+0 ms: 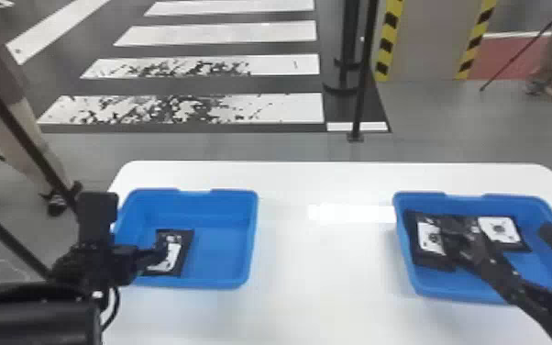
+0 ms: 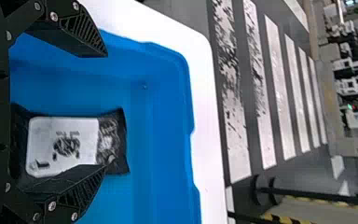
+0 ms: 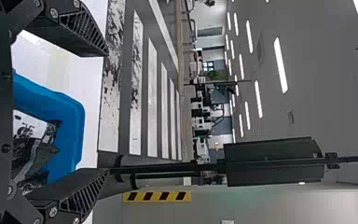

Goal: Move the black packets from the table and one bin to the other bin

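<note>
I've got the L gripper down in the L bin, jaws spread wide w/ nothing clamped, and the black pkt lies on the bin floor by its fingers, white label up; from the L wrist view one finger overlaps the pkt's edge, but can't tell if it's touching. R gripper is over the R bin, also wide open, nothing b/w its tips. At least 2 more pkts are in there: one near the inner wall, another farther in. Can't be sure which bin is the dest.; my guess is R, b/c it holds more, so I'd call the step in hand a pick of the L pkt. To do it well: center the L gripper over the pkt first, so both fingers straddle it evenly, one per long side, then go down straight till the tips are just off the floor. Don't let that near finger press on the label, or it may slide or fold the pkt. Pkt looks soft & flat, prob. slippery, so close slowly, let it bunch a bit, check both sides are pinched, then lift vert. & clear the rim before any sideways move. Bins sit well apart across the table, so a handoff or mid-table set-down may be req'd; back the R gripper off its pkts w/o snagging them ASAP.
</note>
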`<control>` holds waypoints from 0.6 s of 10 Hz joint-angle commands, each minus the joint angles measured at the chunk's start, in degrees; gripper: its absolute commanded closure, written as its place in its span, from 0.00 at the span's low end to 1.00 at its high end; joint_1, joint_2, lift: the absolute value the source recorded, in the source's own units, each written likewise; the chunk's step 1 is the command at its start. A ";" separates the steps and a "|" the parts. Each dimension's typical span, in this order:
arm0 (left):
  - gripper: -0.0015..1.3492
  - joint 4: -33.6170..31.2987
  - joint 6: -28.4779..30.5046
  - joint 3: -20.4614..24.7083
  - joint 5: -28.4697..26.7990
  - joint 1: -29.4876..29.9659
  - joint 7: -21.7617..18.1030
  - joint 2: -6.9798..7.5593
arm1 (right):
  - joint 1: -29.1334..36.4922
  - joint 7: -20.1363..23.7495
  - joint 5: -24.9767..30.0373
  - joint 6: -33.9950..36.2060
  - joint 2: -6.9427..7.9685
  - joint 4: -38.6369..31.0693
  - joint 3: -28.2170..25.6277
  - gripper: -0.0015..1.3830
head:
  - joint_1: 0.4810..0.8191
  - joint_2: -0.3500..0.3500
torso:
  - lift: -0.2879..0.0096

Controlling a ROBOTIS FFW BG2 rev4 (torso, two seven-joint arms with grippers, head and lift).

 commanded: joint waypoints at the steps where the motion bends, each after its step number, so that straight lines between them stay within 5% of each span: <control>1: 0.14 0.00 5.09 1.95 -1.09 -0.23 -0.33 0.01 | 0.73 0.02 -0.12 0.27 0.01 -0.58 0.13 0.10 | 0.63 0.70 | 0.60; 3: 0.14 0.14 6.78 2.98 -0.07 -0.23 -1.48 0.19 | 1.01 0.02 -0.23 0.69 0.01 -0.58 0.13 0.10 | 0.63 0.77 | 0.60; 6: 0.14 -3.94 0.45 -1.59 0.96 0.05 -2.71 -0.51 | 1.01 0.19 -0.23 1.67 0.01 -0.44 0.13 0.10 | 0.63 0.73 | 0.60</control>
